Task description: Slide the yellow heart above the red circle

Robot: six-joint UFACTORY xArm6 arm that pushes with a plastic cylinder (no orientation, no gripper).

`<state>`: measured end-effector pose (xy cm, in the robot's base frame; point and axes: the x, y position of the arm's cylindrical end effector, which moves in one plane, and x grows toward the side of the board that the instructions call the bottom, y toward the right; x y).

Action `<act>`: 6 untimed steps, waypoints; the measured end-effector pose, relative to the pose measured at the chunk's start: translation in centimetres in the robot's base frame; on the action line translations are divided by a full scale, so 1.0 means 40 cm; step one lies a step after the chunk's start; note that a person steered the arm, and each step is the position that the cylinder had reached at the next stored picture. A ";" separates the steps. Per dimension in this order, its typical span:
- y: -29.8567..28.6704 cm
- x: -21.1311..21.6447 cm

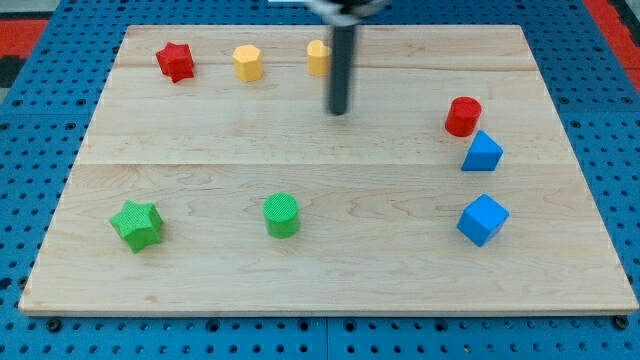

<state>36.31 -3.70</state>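
On the view's far left, near the bottom, a green star (137, 224) sits alone on the wooden desk (320, 270), well apart from anything the task concerns. Above it, near the top edge, a red star (175, 61) stands, and just to its right a yellow hexagon-like block (248, 62); both look like bystanders, lined up along the top row.

Further right in that same row is a second yellow block, which I take to be the yellow heart (317, 57), though the rod hides its right part, so its shape cannot be made out for certain. My tip (340, 110) rests on the desk just below and slightly right of that block; whether the rod touches it I cannot tell. Sitting on the heart's right flank does not suit a push to the right, so I judge the tip would have to come round to the block's left side first.

Lower down, a green cylinder (282, 215) stands near the middle of the bottom half, out of the likely path.

On the view's right, the red circle (463, 116) stands with a blue triangular block (482, 152) just below it, close or touching, and a blue cube (483, 219) further down. The spot above the red circle holds no block, so the heart has somewhere to go; it is well apart from it, and the task looks barely begun.

There is no hand here, only the rod, so nothing is held.
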 end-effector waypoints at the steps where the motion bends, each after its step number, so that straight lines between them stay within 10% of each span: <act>1: -0.197 -0.070; 6: 0.190 -0.261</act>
<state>25.87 3.90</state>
